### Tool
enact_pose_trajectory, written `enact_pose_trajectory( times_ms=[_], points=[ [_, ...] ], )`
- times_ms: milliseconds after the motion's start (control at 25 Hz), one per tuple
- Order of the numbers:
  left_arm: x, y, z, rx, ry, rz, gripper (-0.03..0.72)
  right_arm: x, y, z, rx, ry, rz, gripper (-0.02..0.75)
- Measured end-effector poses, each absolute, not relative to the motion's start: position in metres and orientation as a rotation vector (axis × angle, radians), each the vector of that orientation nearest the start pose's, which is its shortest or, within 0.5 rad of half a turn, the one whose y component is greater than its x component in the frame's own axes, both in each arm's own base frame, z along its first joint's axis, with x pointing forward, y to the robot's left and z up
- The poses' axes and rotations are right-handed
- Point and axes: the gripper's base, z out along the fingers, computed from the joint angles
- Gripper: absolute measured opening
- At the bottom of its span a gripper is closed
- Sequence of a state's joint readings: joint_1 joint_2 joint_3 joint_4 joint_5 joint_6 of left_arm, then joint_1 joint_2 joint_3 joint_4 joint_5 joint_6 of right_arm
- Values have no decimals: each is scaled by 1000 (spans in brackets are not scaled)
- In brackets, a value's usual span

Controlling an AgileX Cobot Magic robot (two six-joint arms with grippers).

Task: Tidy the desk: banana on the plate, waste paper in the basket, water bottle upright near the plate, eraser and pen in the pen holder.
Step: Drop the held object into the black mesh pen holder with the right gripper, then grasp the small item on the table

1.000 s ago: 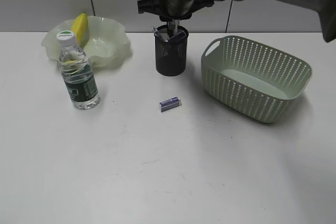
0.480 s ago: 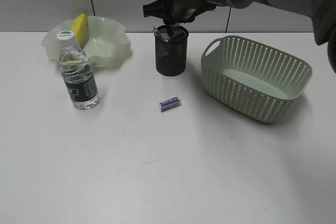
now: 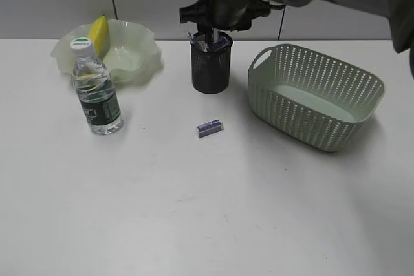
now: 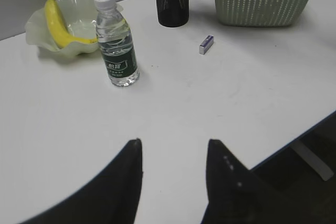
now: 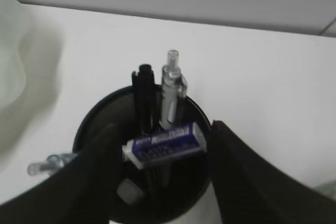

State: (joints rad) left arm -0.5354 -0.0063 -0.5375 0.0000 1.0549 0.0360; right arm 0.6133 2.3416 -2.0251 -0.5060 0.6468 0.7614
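- Right fingers (image 5: 163, 156) stand wide over the holder (image 3: 210, 63), gripping nothing.
- An eraser (image 5: 164, 144) lies between them, inside the holder's rim, with pens (image 5: 171, 95) at 12 o'clock.
- A second eraser (image 3: 209, 127) lies on the tabletop (image 3: 207, 211) at 6 o'clock from the holder, open room all round.
- The basket (image 3: 315, 95) stands at 3 o'clock.
- Left fingers (image 4: 173, 174) are part open, empty.

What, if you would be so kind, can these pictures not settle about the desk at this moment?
- Waste paper: not visible; the basket near wall hides part of its floor in the exterior view.
- Right gripper: whether its fingers touch the eraser above the pen holder; blurred right wrist view.
- Loose eraser on the desk: print too small.
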Motion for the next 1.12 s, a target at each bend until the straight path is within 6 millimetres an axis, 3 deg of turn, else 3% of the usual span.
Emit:
enact_pose_trajectory(
  times_ms=[80, 320, 520, 680, 880, 1040, 1120],
  points=[
    [-9, 5, 288, 566, 1928, -321, 304, 444, 280, 213, -184, 2387, 89, 432],
    [-9, 5, 288, 566, 1928, -321, 304, 408, 260, 279, -347, 2518, 24, 435],
    [-9, 5, 288, 566, 1928, -321, 304, 374, 237, 313, -578, 2601, -72, 400],
    [-9, 5, 288, 566, 1928, -321, 304, 331, 217, 331, -673, 2640, 12, 361],
    [-9, 5, 288, 566, 1928, -321, 303, 264, 170, 350, -697, 2638, -1, 340],
    [-9, 5, 288, 566, 1928, -321, 303, 205, 128, 356, -692, 2612, 2, 308],
    [-9, 5, 288, 566, 1928, -321, 303, 178, 109, 350, -693, 2609, 1, 292]
  ],
)
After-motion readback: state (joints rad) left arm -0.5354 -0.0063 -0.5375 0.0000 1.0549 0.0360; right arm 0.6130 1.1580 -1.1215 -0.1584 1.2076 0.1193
